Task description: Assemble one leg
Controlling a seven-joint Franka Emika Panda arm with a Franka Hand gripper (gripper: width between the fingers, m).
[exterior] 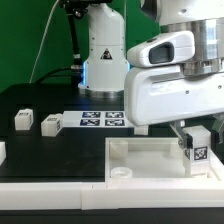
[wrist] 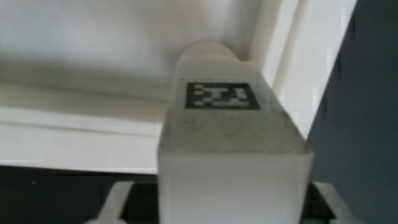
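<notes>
White leg (wrist: 230, 140) between the jaws, over the tray (exterior: 140, 148).

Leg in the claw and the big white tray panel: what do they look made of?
Leg: looks like white plastic, matte and faintly grainy, with soft edges; possibly printed. Its tag looks like a flat printed sticker. Tray panel: same matte white with moulded rim and corner socket, so likely plastic too; painted wood can't be ruled out.

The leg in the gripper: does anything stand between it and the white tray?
Nothing visible does. The gripper holds the leg over the tray, at the exterior view's right, with no other part between them.
</notes>
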